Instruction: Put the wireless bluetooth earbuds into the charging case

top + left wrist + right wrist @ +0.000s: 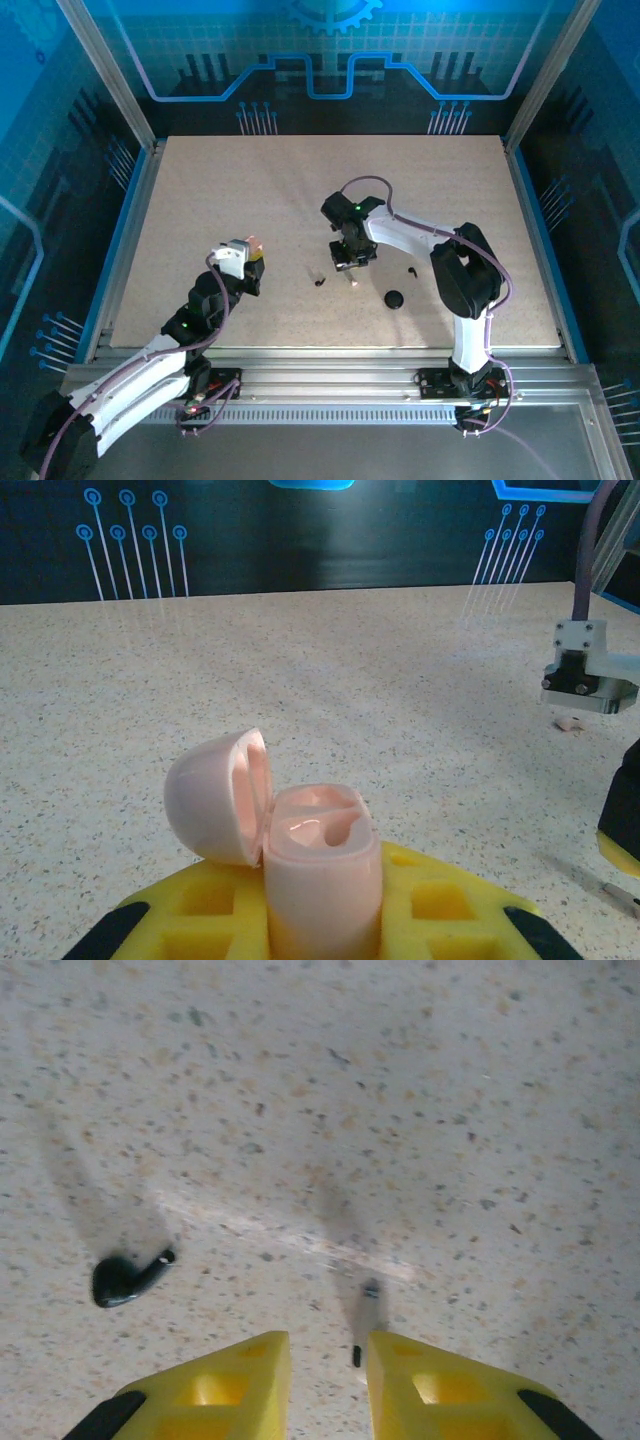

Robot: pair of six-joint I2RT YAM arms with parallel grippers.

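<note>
2 pincers: left pincer (252, 265) tight on open charging case (320, 870), right pincer (328, 1360) slightly spread near earbud (125, 1277).

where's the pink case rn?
Left wrist view: the open pink case is clamped in the left gripper, lid swung left. From above, that's left of center on the table.

You see the counter (420, 1110) matt and finely speckled like stone, the earbud (125, 1278) in glossy black plastic, the charging case (320, 880) in smooth shiny pink plastic, the right gripper (327, 1360) with matt yellow plastic fingers (230, 1385), the front rails (330, 385) in brushed metal.
</note>
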